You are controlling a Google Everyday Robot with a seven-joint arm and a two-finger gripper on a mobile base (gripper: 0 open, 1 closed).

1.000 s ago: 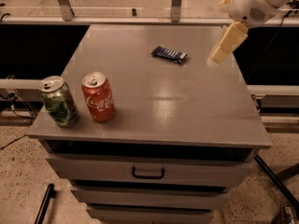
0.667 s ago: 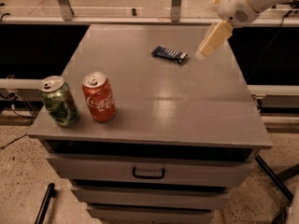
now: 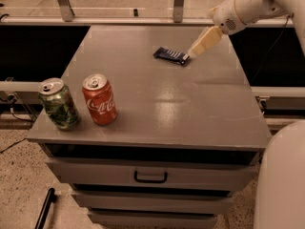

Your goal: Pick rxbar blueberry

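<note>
Reach step, I judge; the bar (image 3: 171,56) lies flat far back on the table (image 3: 190,109); the gripper (image 3: 193,52) hangs just beside one end, its jaws wide open; next, centre over it and lower.

A red cola can (image 3: 99,99) stands upright near the front edge of the grey worktop (image 3: 190,118). Just beside the red can, nearer the worktop's corner and not touching it, stands a green can (image 3: 59,104), also upright. Below the red can, a drawer front carries a dark handle (image 3: 150,177). The gripper (image 3: 193,52) hangs well beyond the red can, over the worktop's far side.
</note>
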